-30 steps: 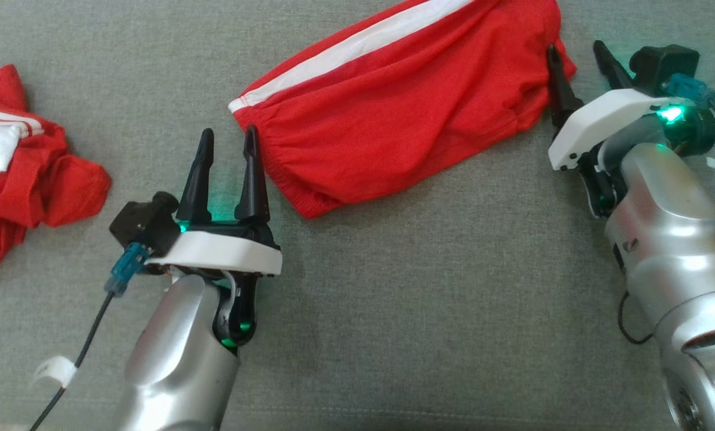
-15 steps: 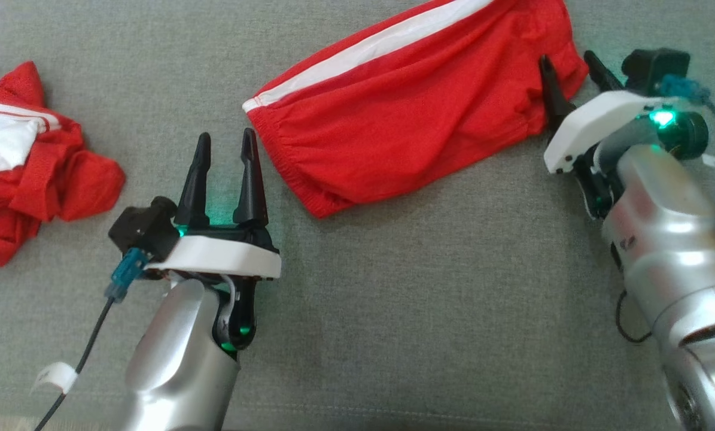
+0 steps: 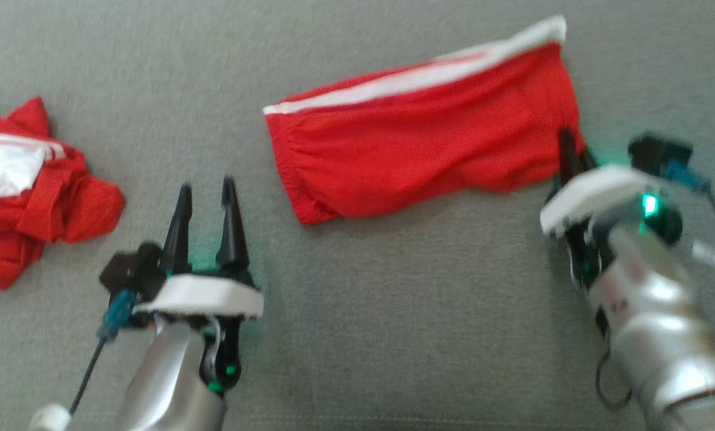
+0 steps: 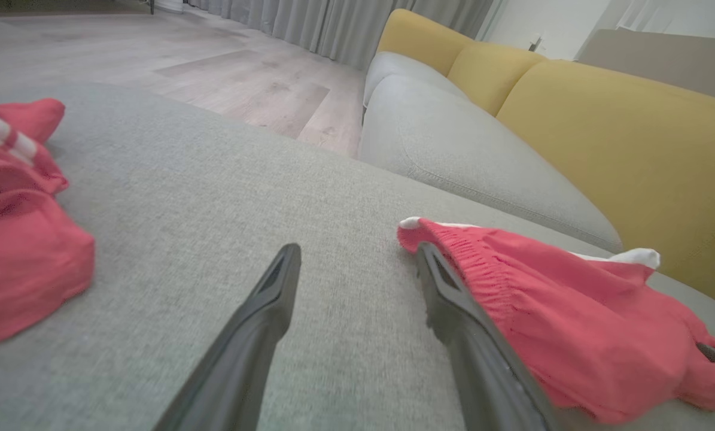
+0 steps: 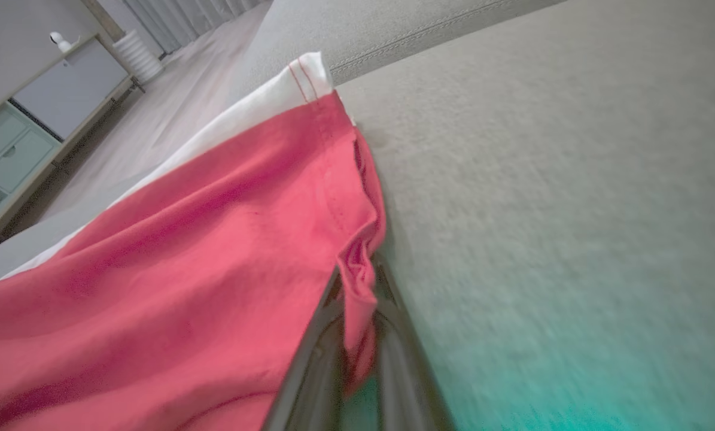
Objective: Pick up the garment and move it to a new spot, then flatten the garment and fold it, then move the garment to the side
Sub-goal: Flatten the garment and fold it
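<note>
Right fingers (image 3: 568, 157) pinching a corner of the red garment (image 3: 417, 161), left fingers (image 3: 230, 221) spread apart, empty, near its waistband.

Bare cushion (image 3: 195, 108), seemingly unobstructed, lies between garment (image 3: 417, 155) and crumpled heap (image 3: 34, 197).

Room-wise: everything sits on a grey fabric cushion (image 3: 393, 335) w/ a stitched seam along its near edge. Past the far edge there's light wood-look floor (image 4: 225, 72), grey curtains (image 4: 333, 24) at the back, and a sofa w/ a grey seat (image 4: 453, 137) + mustard back cushions (image 4: 620, 143). The right wrist cam has a low cabinet (image 5: 64, 84) w/ pale green drawers (image 5: 4, 155). Lighting's soft and even.
</note>
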{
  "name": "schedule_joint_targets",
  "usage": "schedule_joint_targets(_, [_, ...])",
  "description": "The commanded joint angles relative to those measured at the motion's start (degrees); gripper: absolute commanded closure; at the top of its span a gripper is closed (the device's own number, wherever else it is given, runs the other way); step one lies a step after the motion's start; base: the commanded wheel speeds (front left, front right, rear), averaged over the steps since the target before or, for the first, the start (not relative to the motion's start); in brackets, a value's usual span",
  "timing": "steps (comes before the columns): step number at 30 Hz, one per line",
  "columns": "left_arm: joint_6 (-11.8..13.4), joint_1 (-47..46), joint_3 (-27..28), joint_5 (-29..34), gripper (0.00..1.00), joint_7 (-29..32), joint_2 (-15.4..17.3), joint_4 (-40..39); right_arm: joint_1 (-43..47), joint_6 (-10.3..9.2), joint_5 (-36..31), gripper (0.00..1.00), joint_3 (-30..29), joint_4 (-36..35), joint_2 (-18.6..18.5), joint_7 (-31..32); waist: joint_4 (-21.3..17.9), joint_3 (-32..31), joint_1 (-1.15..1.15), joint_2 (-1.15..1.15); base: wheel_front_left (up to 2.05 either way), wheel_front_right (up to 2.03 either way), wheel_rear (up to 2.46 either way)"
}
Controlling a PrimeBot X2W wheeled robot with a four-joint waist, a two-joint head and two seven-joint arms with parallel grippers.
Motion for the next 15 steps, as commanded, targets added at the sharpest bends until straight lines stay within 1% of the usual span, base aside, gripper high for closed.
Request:
schedule_joint_targets(1, [0.06, 0.86, 2.52, 0.8, 0.0, -0.3, 0.86, -1.38, 5.11, -0.04, 1.62, 1.0, 0.86, -1.0, 0.61, -0.41, -2.26, -3.18, 0.0, 0.0, 0.0, 0.0, 0.0])
schedule_joint_targets(5, [-0.31, 4.6, 4.35, 2.01, 0.0, -0.3, 0.86, -1.11, 11.17, -0.04, 5.18, 1.0, 0.93, -4.83, -0.32, -0.72, -4.11, -6.18, 0.0, 0.0, 0.0, 0.0, 0.0])
schedule_joint_targets(9, [-0.83, 7.78, 5.06, 2.93, 0.0, -0.3, 0.86, -0.57, 14.71, -0.04, 7.35, 1.0, 1.11, -7.91, -1.18, -0.8, -5.23, -7.72, 0.0, 0.0, 0.0, 0.0, 0.0])
schedule_joint_targets(12, [-0.99, 8.88, 4.83, 3.16, 0.0, -0.3, 0.86, -0.56, 15.17, -0.04, 6.95, 1.0, 0.52, -11.4, -2.41, -0.82, -5.29, -7.83, 0.0, 0.0, 0.0, 0.0, 0.0])
schedule_joint_targets(15, [-0.94, 9.05, 4.4, 3.21, 0.0, -0.3, 0.86, -0.94, 14.62, -0.04, 5.61, 1.0, 0.12, -16.62, -2.44, -0.83, -4.96, -7.67, 0.0, 0.0, 0.0, 0.0, 0.0])
